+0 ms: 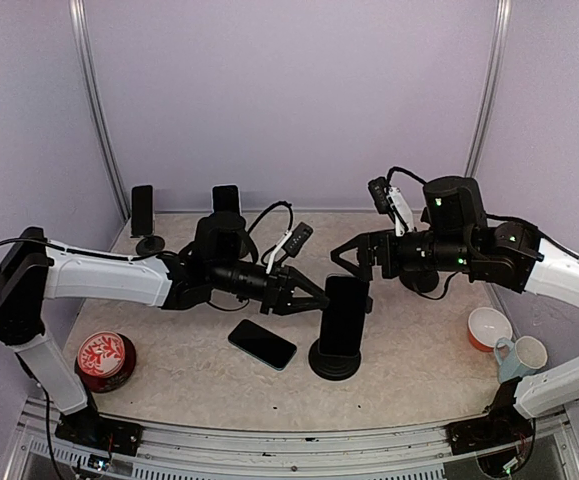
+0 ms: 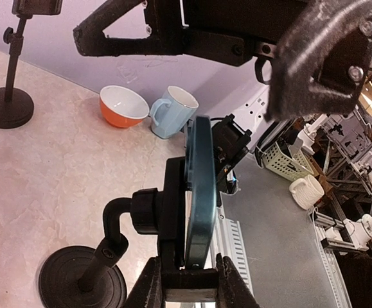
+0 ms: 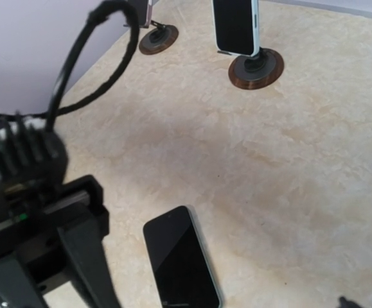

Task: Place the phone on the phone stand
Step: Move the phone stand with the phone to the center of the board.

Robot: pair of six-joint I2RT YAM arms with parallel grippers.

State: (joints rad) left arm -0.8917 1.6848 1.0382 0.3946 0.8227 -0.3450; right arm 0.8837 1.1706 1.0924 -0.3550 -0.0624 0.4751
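Phone (image 1: pixel 344 312) stands upright in the phone stand (image 1: pixel 334 362), at 3 o'clock of the left gripper (image 1: pixel 314 297), whose fingers (image 2: pixel 148 285) flank its edge, pinching or not we cannot tell; right gripper (image 1: pixel 352 258) gapes empty; we should seat it squarely, then release gently

Surface (image 1: pixel 419 350): beige, faintly marbled. Phone stand (image 1: pixel 335 362): black. Phone (image 2: pixel 198 192) on it: teal edge, dark face. Second phone (image 1: pixel 262 344), lying flat: black screen, pale rim. Bowl (image 1: pixel 488 328): orange outside, white inside. Mug (image 1: pixel 525 354): pale blue. Round tin (image 1: pixel 104 360): red with white pattern.
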